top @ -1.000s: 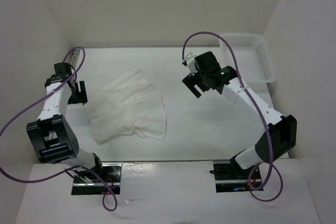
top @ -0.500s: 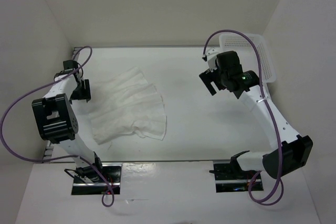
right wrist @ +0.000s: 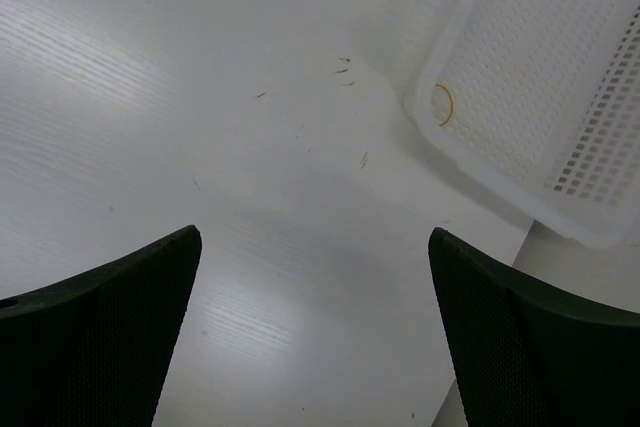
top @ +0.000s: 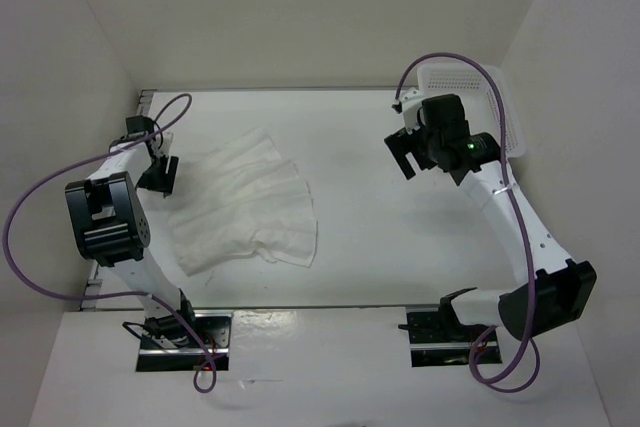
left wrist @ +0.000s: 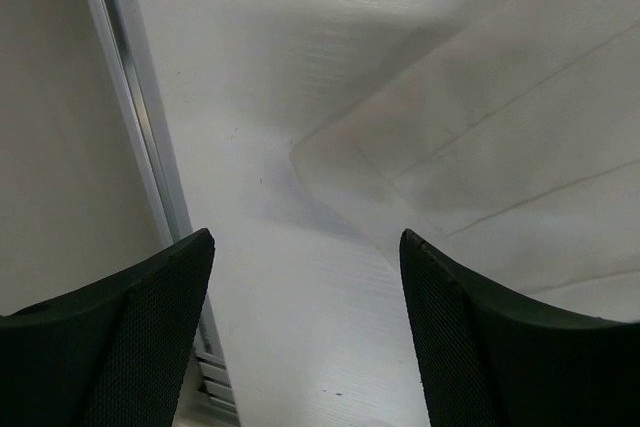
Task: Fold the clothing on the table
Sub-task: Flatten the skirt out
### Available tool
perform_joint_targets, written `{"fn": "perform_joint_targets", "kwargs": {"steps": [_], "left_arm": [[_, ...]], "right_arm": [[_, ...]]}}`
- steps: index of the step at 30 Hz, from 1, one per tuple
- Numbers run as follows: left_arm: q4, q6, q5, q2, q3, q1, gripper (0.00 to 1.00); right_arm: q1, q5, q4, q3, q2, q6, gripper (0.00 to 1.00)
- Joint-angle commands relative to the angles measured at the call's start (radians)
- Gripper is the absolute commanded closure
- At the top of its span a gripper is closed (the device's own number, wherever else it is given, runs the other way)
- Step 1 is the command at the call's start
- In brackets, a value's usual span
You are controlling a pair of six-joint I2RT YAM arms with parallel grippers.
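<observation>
Fanning out, the pleated white clothing (top: 245,202) lies on the bench (top: 380,237). Beside its left edge the left claw (top: 160,174) gapes empty, as does the right claw (top: 404,154), well to its right near the basket (right wrist: 560,67).

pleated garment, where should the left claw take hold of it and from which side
Probably the garment corner just ahead of the open left claw, coming in low from the left edge of the table. The cloth lies flat and thin, so only an edge offers a pinch, and that corner has bare table beside it for a finger to slide under.
</observation>
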Motion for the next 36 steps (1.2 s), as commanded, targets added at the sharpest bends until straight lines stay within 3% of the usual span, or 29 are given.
{"fn": "perform_joint_targets", "kwargs": {"steps": [1,6,11,18,22,26,28,32,36], "left_arm": [[0.037,0.147,0.039,0.009,-0.019,0.011,0.19],[0.037,0.270,0.068,0.009,-0.030,0.011,0.26],[0.028,0.359,0.108,0.027,-0.020,0.020,0.39],[-0.009,0.399,0.129,0.082,-0.020,0.020,0.53],[-0.020,0.433,0.167,0.069,-0.043,0.020,0.51],[-0.011,0.487,0.177,0.033,-0.066,0.020,0.32],[0.000,0.499,0.177,0.024,-0.066,0.020,0.30],[0.000,0.519,0.177,0.035,-0.076,0.020,0.30],[-0.012,0.519,0.198,0.053,-0.067,0.020,0.45]], "right_arm": [[-0.021,-0.026,-0.013,0.045,-0.016,0.022,0.02],[-0.043,-0.044,-0.013,0.045,-0.025,0.022,0.02],[-0.061,-0.044,-0.013,0.045,-0.034,0.022,0.02],[-0.083,-0.063,-0.022,0.073,-0.025,0.031,0.02],[-0.092,-0.074,-0.031,0.082,-0.016,0.031,0.02],[-0.101,-0.096,-0.040,0.091,-0.007,0.031,0.02],[-0.112,-0.106,-0.040,0.091,-0.007,0.040,0.02],[-0.130,-0.124,-0.040,0.100,-0.007,0.040,0.02],[-0.139,-0.133,-0.050,0.100,-0.007,0.040,0.02]]}}
